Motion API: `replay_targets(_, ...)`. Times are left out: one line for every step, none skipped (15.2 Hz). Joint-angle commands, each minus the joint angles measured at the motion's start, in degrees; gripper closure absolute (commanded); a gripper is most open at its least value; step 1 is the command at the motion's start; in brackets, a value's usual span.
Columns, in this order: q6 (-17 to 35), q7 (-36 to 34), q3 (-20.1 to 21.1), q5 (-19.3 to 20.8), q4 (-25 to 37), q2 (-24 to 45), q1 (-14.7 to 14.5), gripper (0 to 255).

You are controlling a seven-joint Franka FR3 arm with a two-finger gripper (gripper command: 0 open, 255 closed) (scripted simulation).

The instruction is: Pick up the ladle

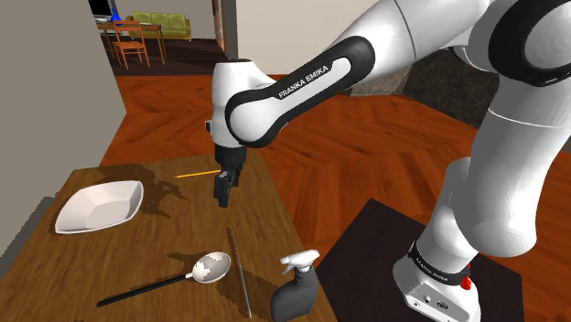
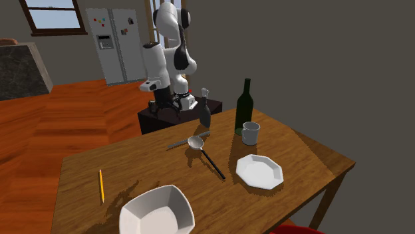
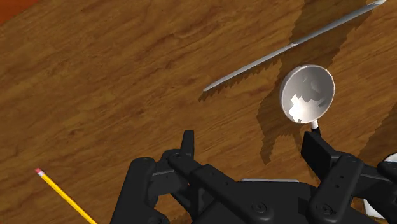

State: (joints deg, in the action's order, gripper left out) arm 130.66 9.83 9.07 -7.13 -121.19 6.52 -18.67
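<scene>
Gripper (image 3: 251, 153) over tabletop (image 1: 183, 233), fingers wide apart, nothing held. Ladle (image 1: 206, 269) flat on tabletop, grey bowl face-up just ahead of one finger, black handle running off toward white plate (image 2: 259, 171). Thin grey knife (image 3: 292, 46) next to ladle bowl, close, not touching. Yellow pencil (image 3: 63, 197) on gripper's other side, well apart. Farther out: dark spray bottle (image 1: 295, 291) at tabletop edge, white bowl (image 1: 101, 206), green bottle (image 2: 244, 106), mug (image 2: 250, 133).
</scene>
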Motion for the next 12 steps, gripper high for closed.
replay_targets(1.37,0.62,0.95,0.67,2.25,3.44,-1.09,0)
replay_targets(1.90,0.93,1.37,1.06,3.44,5.09,-1.62,0)
replay_targets(2.39,1.23,1.78,1.49,4.66,6.74,-2.16,0)
replay_targets(2.85,1.51,2.17,1.95,5.91,8.38,-2.72,0)
replay_targets(3.26,1.78,2.54,2.44,7.18,10.02,-3.30,0)
replay_targets(3.64,2.04,2.89,2.94,8.47,11.65,-3.90,0)
replay_targets(3.99,2.30,3.21,3.47,9.80,13.27,-4.52,0)
replay_targets(4.29,2.56,3.52,4.02,11.15,14.89,-5.16,0)
replay_targets(4.57,2.82,3.80,4.57,12.52,16.50,-5.82,0)
replay_targets(4.80,3.07,4.07,5.14,13.92,18.11,-6.50,0)
replay_targets(5.01,3.33,4.32,5.71,15.35,19.71,-7.20,0)
replay_targets(5.17,3.60,4.56,6.29,16.80,21.31,-7.92,0)
